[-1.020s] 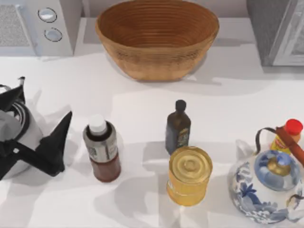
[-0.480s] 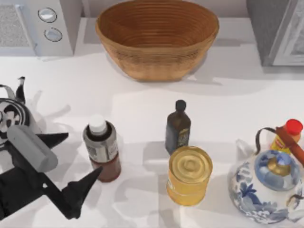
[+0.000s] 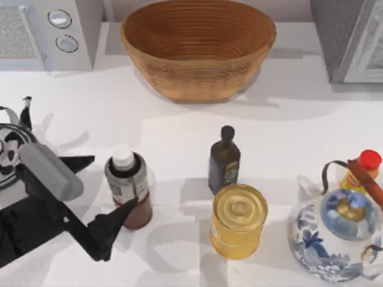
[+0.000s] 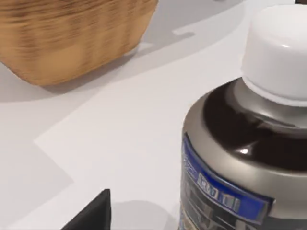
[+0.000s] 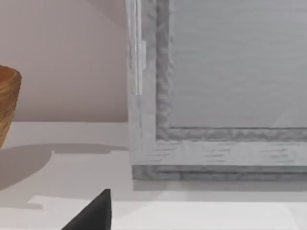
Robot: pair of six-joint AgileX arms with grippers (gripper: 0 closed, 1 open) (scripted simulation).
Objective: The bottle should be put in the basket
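Left gripper [image 3: 99, 191] spread wide beside the bottle [image 3: 127, 185], one finger seemingly touching its lower body, holding nothing, bottle upright on worktop [image 3: 179, 137], basket [image 3: 197, 48] well apart

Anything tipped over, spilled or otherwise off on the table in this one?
Nothing stands out. The bottle stands upright, with the left hand open around it. The basket, dark bottle, jar and teapot all sit upright, with no spills.
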